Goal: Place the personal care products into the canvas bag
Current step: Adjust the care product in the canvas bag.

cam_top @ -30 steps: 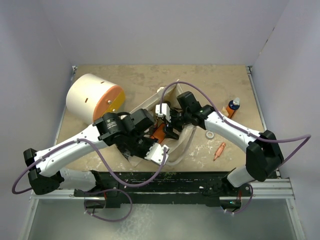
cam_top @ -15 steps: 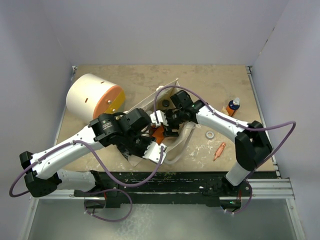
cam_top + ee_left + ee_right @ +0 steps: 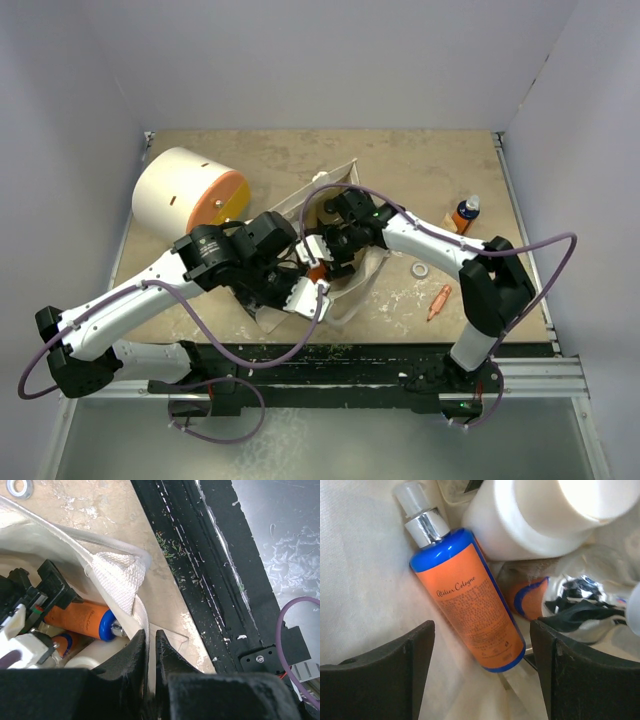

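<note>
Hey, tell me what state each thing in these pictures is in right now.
canvas bag: open, rim pinched.
left end effector: shut on the bag's rim.
right end effector: open, inside the bag.
Atelier Cologne bottle: lying in the bag, ungripped.
orange bottle with blue cap: standing outside the bag.
white drum: lying on its side.

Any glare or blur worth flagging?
Right wrist: the white bottle is blown out at top right, the orange bottle reads sharp, the fingers are dark. Left wrist: canvas bag hem sharp, near fingers soft. Top external: evenly lit, sharp.
</note>
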Tool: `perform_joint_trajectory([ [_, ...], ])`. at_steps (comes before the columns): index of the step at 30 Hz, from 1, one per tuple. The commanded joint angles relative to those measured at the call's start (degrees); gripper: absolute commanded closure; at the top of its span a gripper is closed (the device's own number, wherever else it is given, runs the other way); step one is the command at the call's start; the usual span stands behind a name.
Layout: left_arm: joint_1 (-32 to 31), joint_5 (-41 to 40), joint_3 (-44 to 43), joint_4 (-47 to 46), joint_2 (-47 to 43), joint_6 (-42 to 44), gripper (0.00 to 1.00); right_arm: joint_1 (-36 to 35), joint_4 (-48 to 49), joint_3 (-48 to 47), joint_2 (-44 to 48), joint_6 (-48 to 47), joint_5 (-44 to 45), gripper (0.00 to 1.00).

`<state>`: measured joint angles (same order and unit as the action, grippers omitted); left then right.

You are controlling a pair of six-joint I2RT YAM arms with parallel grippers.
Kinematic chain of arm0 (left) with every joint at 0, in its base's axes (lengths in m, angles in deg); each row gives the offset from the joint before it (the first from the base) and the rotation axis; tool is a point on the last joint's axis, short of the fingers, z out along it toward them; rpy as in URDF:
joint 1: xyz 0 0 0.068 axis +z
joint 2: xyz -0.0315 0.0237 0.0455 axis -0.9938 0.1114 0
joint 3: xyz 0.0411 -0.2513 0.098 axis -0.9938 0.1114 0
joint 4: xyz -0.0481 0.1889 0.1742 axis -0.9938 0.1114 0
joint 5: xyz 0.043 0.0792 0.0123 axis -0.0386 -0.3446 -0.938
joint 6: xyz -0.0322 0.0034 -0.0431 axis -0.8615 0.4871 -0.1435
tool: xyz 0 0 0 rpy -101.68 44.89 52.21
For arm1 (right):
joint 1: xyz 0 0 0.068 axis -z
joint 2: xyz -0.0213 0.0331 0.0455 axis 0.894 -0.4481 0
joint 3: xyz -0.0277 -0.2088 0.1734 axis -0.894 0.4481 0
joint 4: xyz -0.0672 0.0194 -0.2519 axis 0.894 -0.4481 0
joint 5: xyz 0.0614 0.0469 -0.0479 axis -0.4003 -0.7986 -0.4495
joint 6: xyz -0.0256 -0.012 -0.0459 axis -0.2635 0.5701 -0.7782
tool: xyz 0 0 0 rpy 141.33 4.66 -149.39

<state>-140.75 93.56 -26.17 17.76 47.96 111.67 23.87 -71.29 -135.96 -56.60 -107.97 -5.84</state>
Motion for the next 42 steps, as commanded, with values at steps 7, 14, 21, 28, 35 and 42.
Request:
perform_joint_trajectory([
  [7, 0.4, 2.1, 0.2, 5.3, -1.8, -1.8, 0.94, -2.7, -5.4, 3.9, -5.5, -5.4, 1.4, 0.25],
  [14, 0.6, 2.6, 0.4, 4.9, -1.9, -2.2, 0.94, -3.4, -8.9, 1.2, -8.8, -6.9, 3.0, 0.25],
  [21, 1.0, 3.8, 0.5, 5.7, -2.7, -2.5, 0.94, -4.5, -12.4, -0.8, -13.1, -9.9, 7.3, 0.24],
  [28, 1.2, 4.1, 1.0, 6.0, -3.5, -2.8, 0.94, -6.7, -13.7, -1.7, -16.6, -10.5, 10.8, 0.20],
  [35, 1.5, 4.1, 1.6, 5.9, -4.3, -2.9, 0.94, -8.7, -14.3, -3.3, -20.4, -9.5, 14.6, 0.22],
  [42, 1.5, 3.8, 2.1, 5.6, -4.9, -2.7, 0.94, -8.8, -17.2, -4.8, -20.3, -8.7, 12.7, 0.45],
])
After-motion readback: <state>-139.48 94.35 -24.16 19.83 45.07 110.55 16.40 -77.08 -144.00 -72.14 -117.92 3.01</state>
